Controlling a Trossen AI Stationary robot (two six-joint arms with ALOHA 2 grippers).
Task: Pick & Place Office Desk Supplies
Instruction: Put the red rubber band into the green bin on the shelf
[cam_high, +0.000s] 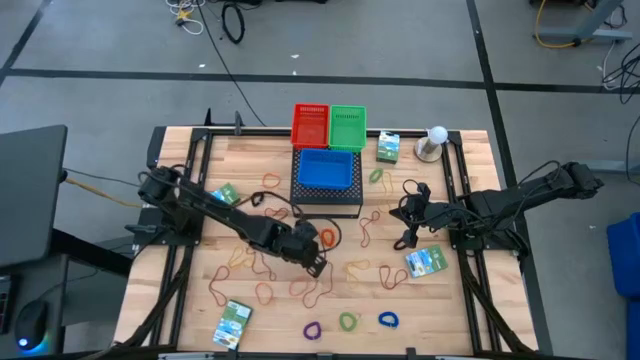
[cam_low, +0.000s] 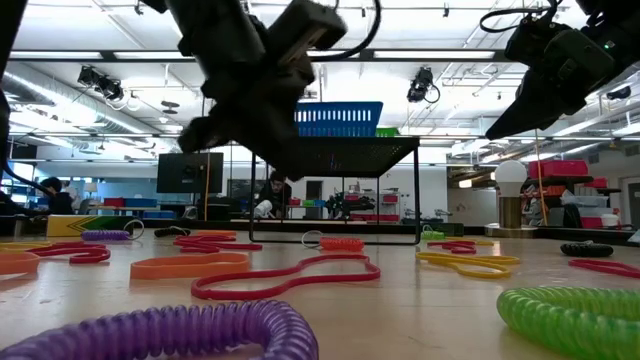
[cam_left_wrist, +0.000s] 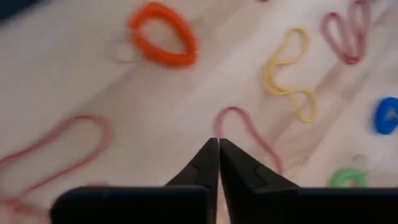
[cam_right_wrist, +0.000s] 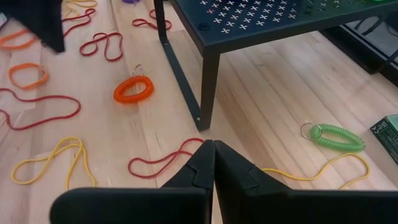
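Note:
Many thin red, orange and yellow rubber bands (cam_high: 262, 265) lie strewn over the wooden table. Purple (cam_high: 313, 329), green (cam_high: 348, 322) and blue (cam_high: 388, 320) coil loops lie near the front edge. Green-white boxes (cam_high: 232, 323) (cam_high: 427, 262) lie flat. My left gripper (cam_left_wrist: 217, 144) is near the table's middle (cam_high: 318, 262), slanting down, shut above one end of a red rubber band (cam_left_wrist: 249, 130). My right gripper (cam_right_wrist: 208, 146) hangs shut over the right half (cam_high: 404, 241), above a red band (cam_right_wrist: 163, 162), holding nothing. My left gripper holds nothing above the near end of the red band's loop (cam_left_wrist: 219, 127), slanting down from above. The band's other side runs away behind one finger (cam_left_wrist: 273, 163). The band lies on the wood.
A black perforated stand (cam_high: 327, 195) carries a blue basket (cam_high: 326, 168); red (cam_high: 309, 125) and green (cam_high: 348, 126) baskets stand behind it. A white ball on a stand (cam_high: 434, 140) is at the far right. An orange coil (cam_right_wrist: 132, 89) and a green coil (cam_right_wrist: 336, 137) lie near the stand's leg.

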